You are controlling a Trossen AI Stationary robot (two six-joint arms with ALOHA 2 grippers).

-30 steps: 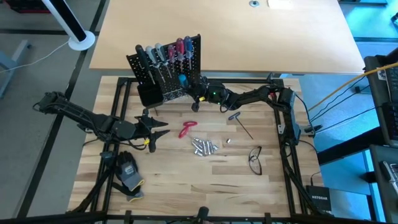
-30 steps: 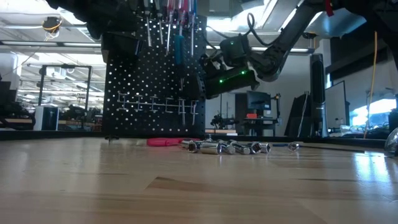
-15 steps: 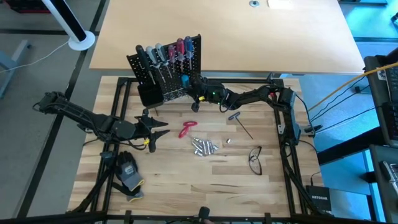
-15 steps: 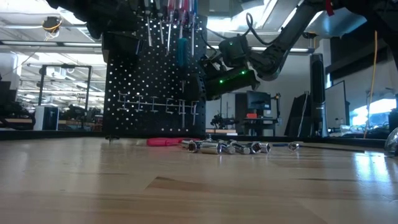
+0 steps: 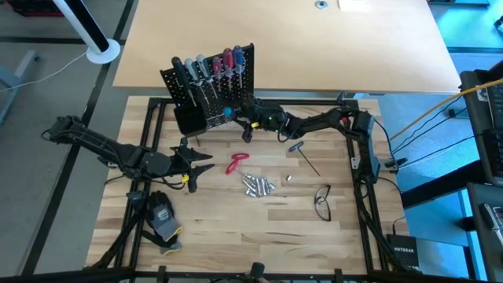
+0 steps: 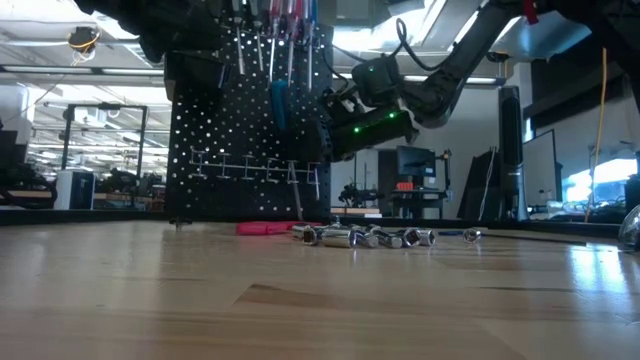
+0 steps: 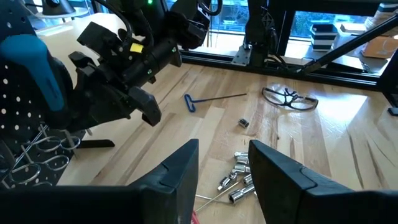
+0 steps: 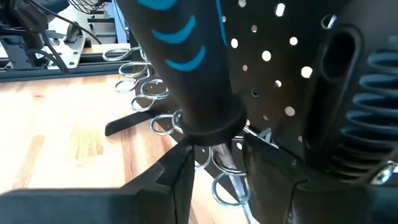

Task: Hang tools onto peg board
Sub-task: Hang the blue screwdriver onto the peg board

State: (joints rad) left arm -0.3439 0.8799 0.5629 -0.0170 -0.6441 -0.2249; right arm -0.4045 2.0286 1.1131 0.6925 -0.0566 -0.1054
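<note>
The black peg board [image 5: 211, 82] stands upright at the table's far side, with several screwdrivers hung along its top. A blue-and-black screwdriver [image 8: 186, 62] stands upright against the board's front [image 6: 280, 105], its shaft down through a wire ring [image 8: 165, 124]. My right gripper [image 8: 217, 163] is open at the board's right lower part [image 5: 240, 119], one finger on either side of the shaft just below the handle, touching nothing. My left gripper [image 5: 206, 163] waits open over the table's left middle, nothing between its fingers [image 7: 221, 165].
On the table lie red T-handle keys, a heap of silver sockets [image 5: 258, 185], a blue T-handle key [image 5: 302, 153], glasses [image 5: 323, 201] and a grey glove [image 5: 163, 220] at the near left. A black bin [image 5: 189, 119] hangs at the board's lower left.
My right gripper has opened at the board and let go of the blue screwdriver without moving away. The screwdriver has dropped lower along the board's front and stands there upright.
</note>
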